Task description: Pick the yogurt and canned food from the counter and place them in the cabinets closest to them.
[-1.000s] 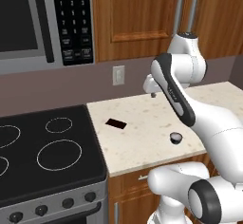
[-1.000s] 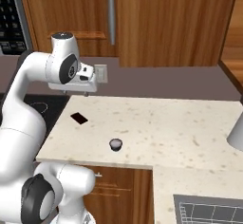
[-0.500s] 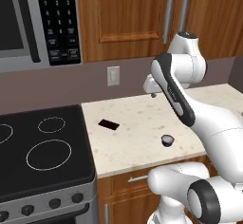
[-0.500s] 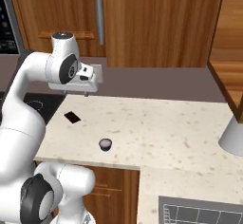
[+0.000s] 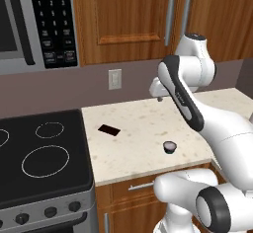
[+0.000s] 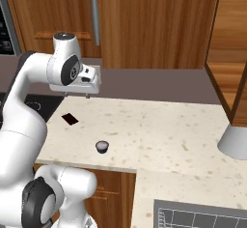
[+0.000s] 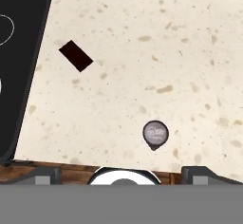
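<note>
- The tabletop point(image 5: 133, 123) is flat beige stone flecked with brown; the cabinets point(image 5: 123, 19) above it are smooth reddish-brown wood with long steel bar handles.
- The yogurt is a small squat round cup with dark sides and a dull grey-lilac lid, standing upright near the front edge of the tabletop.
- A flat black rectangular card point(image 5: 108, 130) lies on the stone, well apart from the cup.
- The left base view takes in a black glass stovetop point(image 5: 39, 153) and a microwave point(image 5: 34, 24); the right base view shows an open cabinet door point(image 6: 231, 63) and a grey rounded object point(image 6: 234, 142) at the far end.
- The fingers point(image 6: 76, 95) hang above the rear of the tabletop; they are parted, and nothing is seen between them.
- In the hand view the cup point(image 7: 155, 134) sits below the fingers, toward the front edge, and the card point(image 7: 76, 56) off to the stove side.
</note>
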